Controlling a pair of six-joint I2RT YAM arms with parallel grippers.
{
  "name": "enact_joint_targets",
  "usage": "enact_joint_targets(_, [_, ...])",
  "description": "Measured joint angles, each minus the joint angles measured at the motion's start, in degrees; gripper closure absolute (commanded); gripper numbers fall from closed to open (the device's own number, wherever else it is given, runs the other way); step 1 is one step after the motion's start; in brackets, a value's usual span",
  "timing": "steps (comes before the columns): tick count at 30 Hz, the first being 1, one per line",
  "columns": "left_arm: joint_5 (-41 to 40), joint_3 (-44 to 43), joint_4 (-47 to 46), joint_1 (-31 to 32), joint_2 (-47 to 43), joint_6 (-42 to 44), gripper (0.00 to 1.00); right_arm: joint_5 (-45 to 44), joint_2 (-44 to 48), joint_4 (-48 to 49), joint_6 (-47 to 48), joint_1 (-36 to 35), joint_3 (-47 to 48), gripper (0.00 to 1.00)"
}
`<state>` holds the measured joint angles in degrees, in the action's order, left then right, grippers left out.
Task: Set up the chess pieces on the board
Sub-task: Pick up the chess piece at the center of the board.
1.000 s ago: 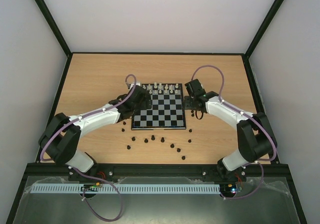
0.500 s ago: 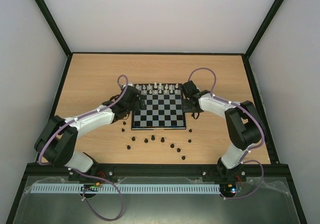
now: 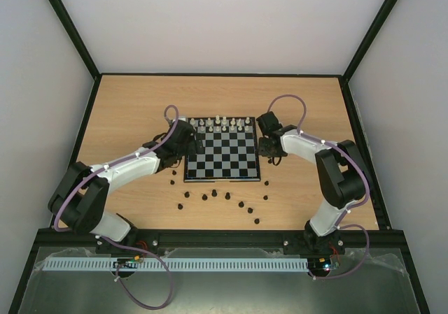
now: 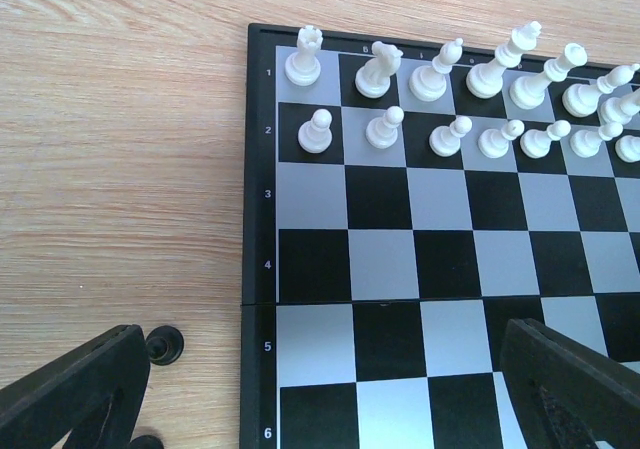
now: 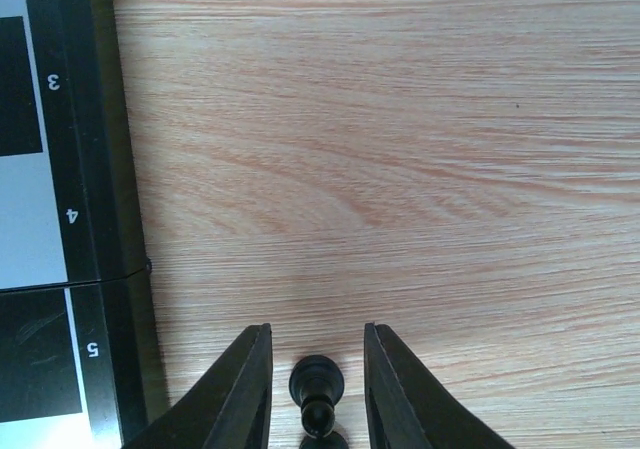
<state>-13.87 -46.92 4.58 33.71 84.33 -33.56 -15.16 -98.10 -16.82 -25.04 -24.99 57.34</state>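
My right hand [image 5: 316, 341] stands narrow around one tiny black chess piece [image 5: 318, 381], with a sliver of gap on either side and nothing gripped yet. The small black-and-grey checked chessboard [image 5: 100, 169] lies just to its left. The piece sits deep between the fingers, so I judge an off-centre squeeze could topple it or squirt it across the pale wooden bench [image 5: 420, 169]. My left hand [image 4: 322, 334] hangs wide and empty.

In the right wrist view the bottom edge cuts off a second black piece just below the one between the fingers of the right gripper [image 5: 314, 344], so we cannot name its kind. From above, the scattered black pieces [image 3: 204, 197] are too small to tell apart. In the left wrist view the board [image 4: 262, 269] runs off right and bottom, and a second dark piece [image 4: 146, 441] is clipped below.
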Motion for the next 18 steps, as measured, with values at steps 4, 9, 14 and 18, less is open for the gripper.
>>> enact_joint_targets(4, [0.20, 0.11, -0.02, 0.00, 0.00, 0.13, 0.01, 1.27, 0.00, 0.09, -0.07, 0.74, -0.04, 0.80])
enact_joint_targets(9, [0.37, 0.11, -0.04, -0.04, -0.04, 0.15, 0.01, 2.38, 0.00, 0.26, -0.22, 0.98, -0.11, 0.84])
enact_joint_targets(14, [0.39, 0.13, -0.04, -0.44, -0.04, 0.15, 0.01, 3.19, 0.02, 0.42, -0.24, 0.98, -0.63, 0.85])
enact_joint_targets(18, [0.57, 0.13, -0.11, -0.63, -0.04, 0.15, 0.01, 3.32, 0.02, 0.37, -0.24, 0.98, -1.14, 0.87])
